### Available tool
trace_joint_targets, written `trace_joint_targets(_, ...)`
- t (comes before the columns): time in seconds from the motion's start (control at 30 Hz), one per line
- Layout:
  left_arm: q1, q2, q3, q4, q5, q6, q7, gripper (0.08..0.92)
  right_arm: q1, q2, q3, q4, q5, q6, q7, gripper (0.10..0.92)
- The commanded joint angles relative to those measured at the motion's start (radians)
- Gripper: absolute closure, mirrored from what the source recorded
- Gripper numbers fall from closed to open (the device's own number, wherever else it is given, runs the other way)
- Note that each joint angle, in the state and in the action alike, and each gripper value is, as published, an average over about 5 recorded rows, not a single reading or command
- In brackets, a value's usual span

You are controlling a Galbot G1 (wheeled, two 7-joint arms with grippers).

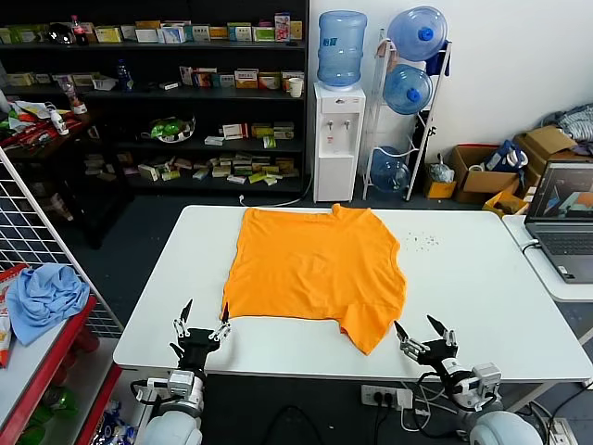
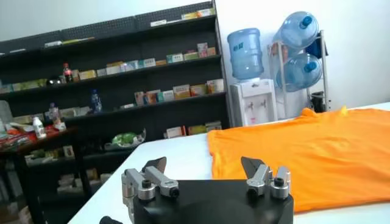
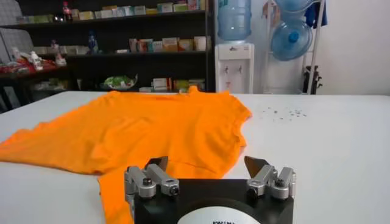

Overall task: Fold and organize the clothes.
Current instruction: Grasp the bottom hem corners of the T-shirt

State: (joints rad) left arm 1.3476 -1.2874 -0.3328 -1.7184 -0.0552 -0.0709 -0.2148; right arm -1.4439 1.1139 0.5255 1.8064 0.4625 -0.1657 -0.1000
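The bright orange T-shirt (image 1: pixel 313 273) lies spread flat on the white table (image 1: pixel 482 287), plain side up, one corner hanging toward the front edge. My left gripper (image 1: pixel 204 319) is open and empty at the table's front edge, just short of the shirt's near left corner. My right gripper (image 1: pixel 420 330) is open and empty at the front edge, just right of the shirt's near corner. In the left wrist view the shirt (image 2: pixel 317 152) lies beyond the open gripper (image 2: pixel 204 165). In the right wrist view the shirt (image 3: pixel 140 131) spreads ahead of the open gripper (image 3: pixel 207 163).
A laptop (image 1: pixel 563 227) sits on a side table at the right. A light blue cloth bundle (image 1: pixel 42 297) lies on a red rack at the left. Shelves (image 1: pixel 157 93), a water dispenser (image 1: pixel 337 139) and boxes (image 1: pixel 486 171) stand behind the table. Small specks (image 1: pixel 424 241) dot the table.
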Motion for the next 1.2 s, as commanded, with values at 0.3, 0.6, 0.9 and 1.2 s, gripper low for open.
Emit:
trace_joint_targets(0.3, -0.076, 0.066, 0.068, 0.011, -0.161, 0.209, 0.006, 0.177, 0.056, 0.023, -0.074, -0.039, 0.015, -0.111, 0.057, 0.203)
trace_joint_targets(0.6, -0.141, 0.095, 0.122, 0.057, -0.262, 0.286, 0.009, 0.177, 0.107, 0.037, -0.125, -0.072, 0.029, -0.144, 0.074, 0.203)
trace_joint_targets(0.9, -0.179, 0.085, 0.14, 0.107, -0.263, 0.293, 0.006, 0.178, 0.165, 0.057, -0.167, -0.099, 0.045, -0.158, 0.087, 0.207)
trace_joint_targets(1.2, -0.191, 0.071, 0.133, 0.14, -0.271, 0.288, 0.008, 0.378, 0.175, 0.072, -0.187, -0.092, 0.05, -0.174, 0.105, 0.424)
